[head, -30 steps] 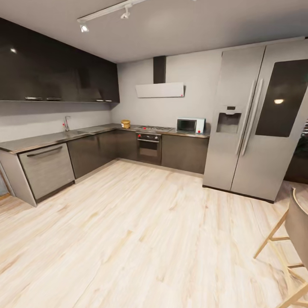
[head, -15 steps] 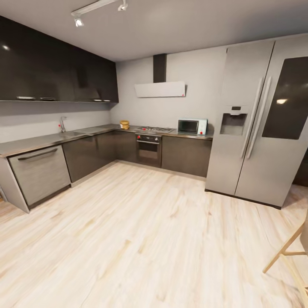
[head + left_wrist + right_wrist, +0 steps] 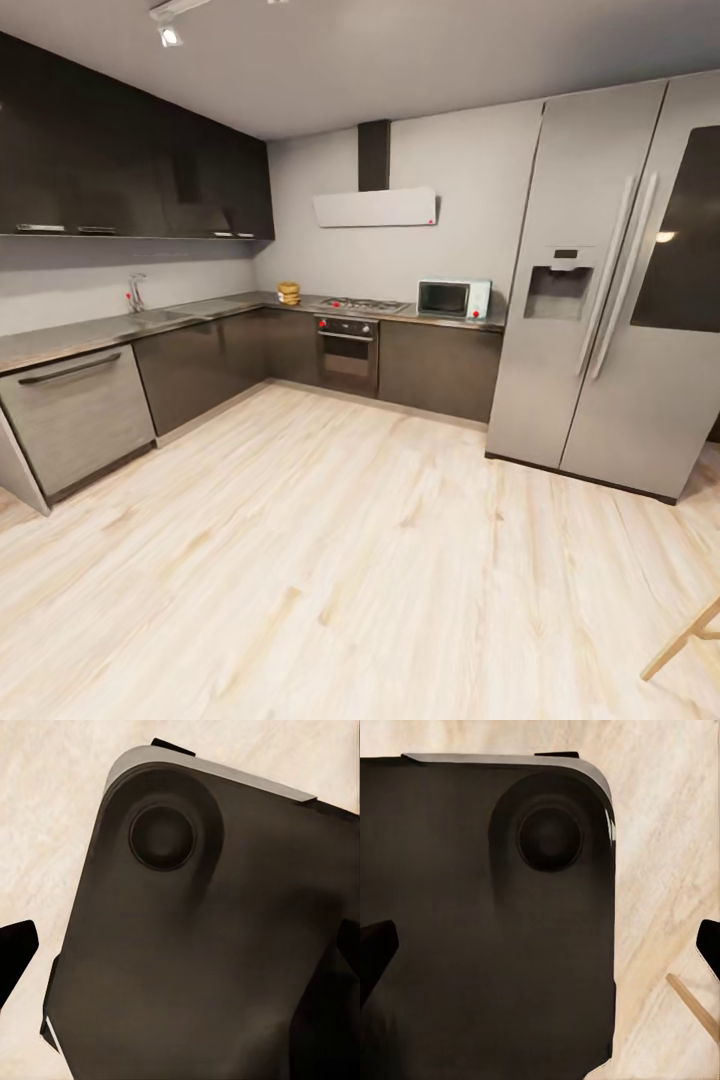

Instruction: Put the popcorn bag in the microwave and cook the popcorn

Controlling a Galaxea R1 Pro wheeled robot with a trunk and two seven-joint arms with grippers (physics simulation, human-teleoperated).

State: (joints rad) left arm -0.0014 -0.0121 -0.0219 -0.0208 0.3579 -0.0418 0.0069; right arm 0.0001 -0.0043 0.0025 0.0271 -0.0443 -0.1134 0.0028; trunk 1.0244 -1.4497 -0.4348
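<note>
Far across the room, the tan popcorn bag (image 3: pixel 289 292) stands on the grey countertop (image 3: pixel 245 299) near the corner, left of the hob. The mint-blue microwave (image 3: pixel 454 298) sits on the same worktop beside the fridge, its dark door closed. The popcorn kernels are too small to make out from here. In the left wrist view my left gripper (image 3: pixel 180 952) hangs open over my own dark base, its black fingertips (image 3: pixel 15 954) at the picture's edges. My right gripper (image 3: pixel 540 949) is open the same way, with nothing between its fingers.
A steel double-door fridge (image 3: pixel 610 290) fills the right side. The oven (image 3: pixel 347 350) and gas hob (image 3: pixel 362 304) lie between bag and microwave. A dishwasher (image 3: pixel 75 415) and sink tap (image 3: pixel 133 292) line the left counter. A wooden stool leg (image 3: pixel 685 645) shows at the lower right.
The whole head view has shifted as my base rolls forward: the kitchen units look nearer and the stool has slid almost out at the right. Bag and microwave stay put.
</note>
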